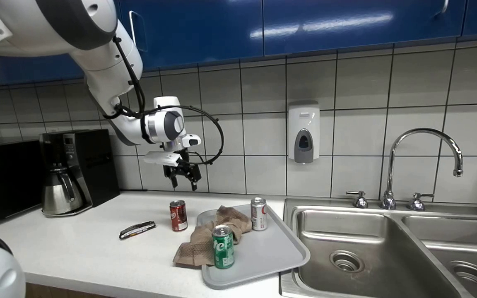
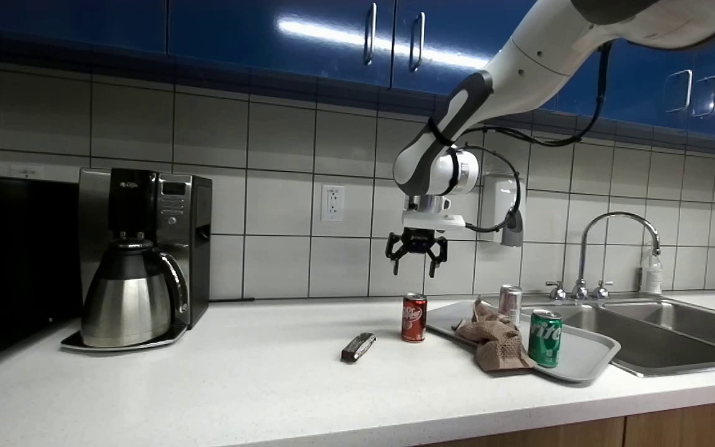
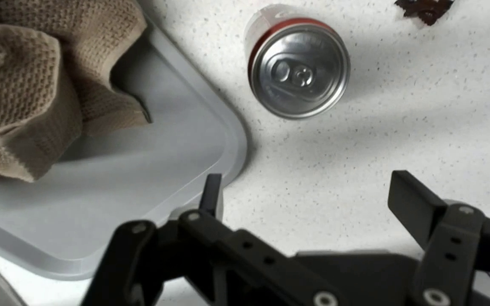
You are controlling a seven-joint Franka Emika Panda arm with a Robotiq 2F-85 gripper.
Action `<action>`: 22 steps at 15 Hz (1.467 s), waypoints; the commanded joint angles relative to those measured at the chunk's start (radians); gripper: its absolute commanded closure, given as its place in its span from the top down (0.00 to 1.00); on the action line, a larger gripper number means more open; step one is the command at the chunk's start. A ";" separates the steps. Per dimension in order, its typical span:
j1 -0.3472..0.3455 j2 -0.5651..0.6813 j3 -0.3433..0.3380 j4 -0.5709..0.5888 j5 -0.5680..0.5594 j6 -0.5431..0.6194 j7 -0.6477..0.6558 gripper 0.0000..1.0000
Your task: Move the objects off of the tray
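Observation:
The grey tray (image 1: 267,252) (image 2: 584,355) (image 3: 160,170) lies beside the sink. A green can (image 1: 223,250) (image 2: 545,340) stands upright near its front edge. A silver can (image 1: 259,215) (image 2: 509,303) stands near its back. A crumpled brown cloth (image 1: 200,246) (image 2: 499,347) (image 3: 100,55) lies between them, hanging over the tray's edge. A red can (image 1: 179,217) (image 2: 414,320) (image 3: 300,70) stands upright on the counter off the tray. A wrapped bar (image 1: 137,229) (image 2: 358,347) (image 3: 425,8) lies farther off. My gripper (image 1: 184,186) (image 2: 414,273) (image 3: 305,176) is open and empty, above the counter near the red can.
A double sink (image 1: 290,231) with a faucet (image 1: 425,131) adjoins the tray. A coffee maker (image 2: 174,248) with a steel carafe (image 2: 128,304) stands at the other end. A tiled wall with a soap dispenser (image 1: 304,132) is behind. Blue cabinets (image 1: 205,29) hang above.

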 commanded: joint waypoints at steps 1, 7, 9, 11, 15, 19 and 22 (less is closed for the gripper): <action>-0.027 -0.062 -0.009 -0.049 0.002 0.028 -0.002 1.00; -0.070 -0.105 -0.051 -0.093 -0.002 0.050 0.009 1.00; -0.086 -0.117 -0.067 -0.112 -0.003 0.058 0.013 1.00; -0.102 -0.130 -0.085 -0.133 -0.006 0.065 0.020 1.00; -0.134 -0.152 -0.118 -0.171 -0.007 0.084 0.027 1.00; -0.164 -0.165 -0.150 -0.198 -0.009 0.101 0.033 1.00; -0.186 -0.171 -0.171 -0.211 -0.008 0.109 0.036 1.00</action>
